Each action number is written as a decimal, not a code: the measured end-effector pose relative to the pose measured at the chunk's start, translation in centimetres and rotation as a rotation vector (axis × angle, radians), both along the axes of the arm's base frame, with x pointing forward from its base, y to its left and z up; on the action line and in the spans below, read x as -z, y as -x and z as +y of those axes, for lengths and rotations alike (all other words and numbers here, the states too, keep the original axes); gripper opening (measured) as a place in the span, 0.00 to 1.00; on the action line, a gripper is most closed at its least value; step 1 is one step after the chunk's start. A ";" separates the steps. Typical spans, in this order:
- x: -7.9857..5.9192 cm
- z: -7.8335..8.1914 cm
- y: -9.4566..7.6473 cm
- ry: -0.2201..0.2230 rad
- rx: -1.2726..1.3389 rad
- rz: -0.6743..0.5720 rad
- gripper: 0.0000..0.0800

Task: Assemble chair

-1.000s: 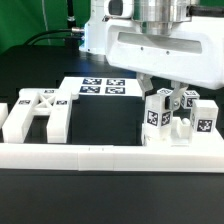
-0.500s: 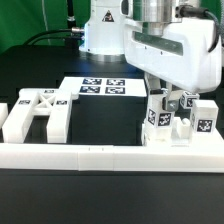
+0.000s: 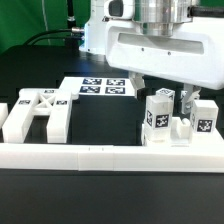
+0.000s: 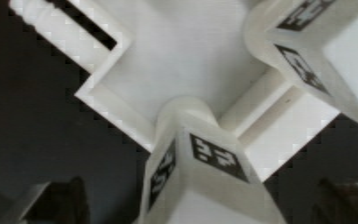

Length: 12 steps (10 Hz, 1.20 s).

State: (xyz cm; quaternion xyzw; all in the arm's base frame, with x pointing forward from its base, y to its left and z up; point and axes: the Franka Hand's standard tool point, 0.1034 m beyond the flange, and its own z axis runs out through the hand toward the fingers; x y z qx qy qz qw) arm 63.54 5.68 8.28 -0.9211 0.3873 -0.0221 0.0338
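1. Hovering over the parts at the exterior view's right, the gripper (image 3: 164,92) had its jaws set wide apart and held nothing.
2. Fingers (image 4: 59,200): two dark tips in the wrist view, one on either side of one of the legs (image 4: 208,160), and no contact with it was visible.
3. Legs (image 3: 158,118): blocky white tagged chair parts, which stood upright and close together just behind the rail (image 3: 100,156), directly under the gripper.
4. Panel (image 3: 35,112): an H-shaped white chair part with tags on top, which lay at the exterior view's left, well apart from the legs.
5. Marker board (image 3: 100,88): lay flat on the table (image 3: 100,125), farther back, between panel and legs.
6. Rail: long and white, it ran across the front of the black table.
7. White part (image 4: 167,70): broad and angular, it was seen beneath the tagged leg in the wrist view, too blurred to identify.
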 end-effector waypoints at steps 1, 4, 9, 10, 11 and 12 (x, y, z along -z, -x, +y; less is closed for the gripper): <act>0.0 0.0 0.0 0.006 -0.086 -0.004 0.80; 0.0 -0.2 0.0 0.028 -0.350 -0.014 0.81; 0.2 -1.1 0.0 0.054 -0.719 -0.029 0.81; 0.2 -0.9 0.0 0.061 -0.777 -0.032 0.81; 0.2 -1.0 0.0 0.071 -0.852 -0.032 0.81; 0.2 -1.0 0.0 0.076 -0.905 -0.034 0.81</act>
